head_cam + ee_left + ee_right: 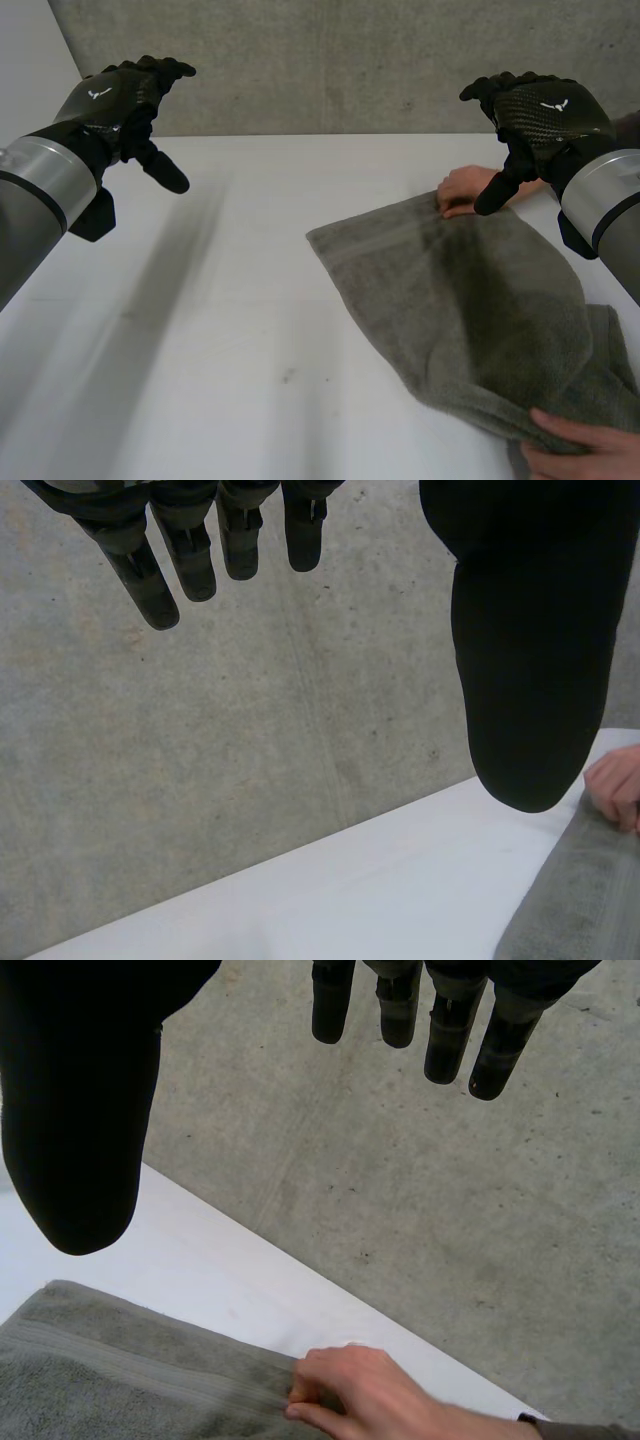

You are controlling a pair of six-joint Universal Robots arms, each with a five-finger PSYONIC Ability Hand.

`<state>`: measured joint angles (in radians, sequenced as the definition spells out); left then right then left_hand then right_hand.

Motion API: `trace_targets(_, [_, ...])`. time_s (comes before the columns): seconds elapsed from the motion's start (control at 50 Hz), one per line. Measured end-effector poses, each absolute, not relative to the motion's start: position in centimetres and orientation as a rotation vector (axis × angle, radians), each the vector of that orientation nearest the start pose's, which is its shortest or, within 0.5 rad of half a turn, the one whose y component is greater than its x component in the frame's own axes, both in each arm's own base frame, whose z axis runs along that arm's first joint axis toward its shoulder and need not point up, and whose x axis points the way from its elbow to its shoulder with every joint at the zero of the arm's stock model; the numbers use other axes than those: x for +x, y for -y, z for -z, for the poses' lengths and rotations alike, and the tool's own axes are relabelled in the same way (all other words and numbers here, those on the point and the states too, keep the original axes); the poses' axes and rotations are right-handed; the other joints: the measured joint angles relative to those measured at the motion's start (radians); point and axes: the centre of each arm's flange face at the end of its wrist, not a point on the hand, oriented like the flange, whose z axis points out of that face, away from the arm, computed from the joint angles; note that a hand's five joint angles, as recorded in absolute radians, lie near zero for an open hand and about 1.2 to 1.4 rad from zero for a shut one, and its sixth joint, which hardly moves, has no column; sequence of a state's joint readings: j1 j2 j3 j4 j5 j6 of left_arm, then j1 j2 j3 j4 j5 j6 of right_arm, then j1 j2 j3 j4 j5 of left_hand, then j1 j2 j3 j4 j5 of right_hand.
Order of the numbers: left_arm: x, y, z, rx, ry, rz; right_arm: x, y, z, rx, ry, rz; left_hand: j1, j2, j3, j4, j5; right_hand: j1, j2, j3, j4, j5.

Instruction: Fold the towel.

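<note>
I held both arms raised above the counter (230, 330), with no fold started. My left robot hand (125, 100) hung released, fingers loose, over bare counter and well apart from the towel (470, 310). My right robot hand (540, 115), also released and holding nothing, hovered above the towel's far edge. The towel lay rumpled on the counter's right side, a person's hand (465, 188) on its far edge and a second hand (585, 445) at its near corner. I judged the next move needed those hands clear, then both of mine lowered to pinch corners.
</note>
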<state>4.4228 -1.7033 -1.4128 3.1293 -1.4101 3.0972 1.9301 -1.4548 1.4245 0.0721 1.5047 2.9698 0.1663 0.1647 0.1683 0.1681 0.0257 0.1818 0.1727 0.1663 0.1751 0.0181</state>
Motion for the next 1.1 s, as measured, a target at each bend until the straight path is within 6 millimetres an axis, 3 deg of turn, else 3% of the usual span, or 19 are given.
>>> trace_targets(1.1, [-23.77, 27.97, -31.1, 0.516, -2.451, 2.435, 24.83, 25.81, -30.65, -0.674, -2.035, 2.001, 0.0, 0.0, 0.0, 0.0, 0.0, 0.0, 0.0, 0.0, 0.0, 0.0])
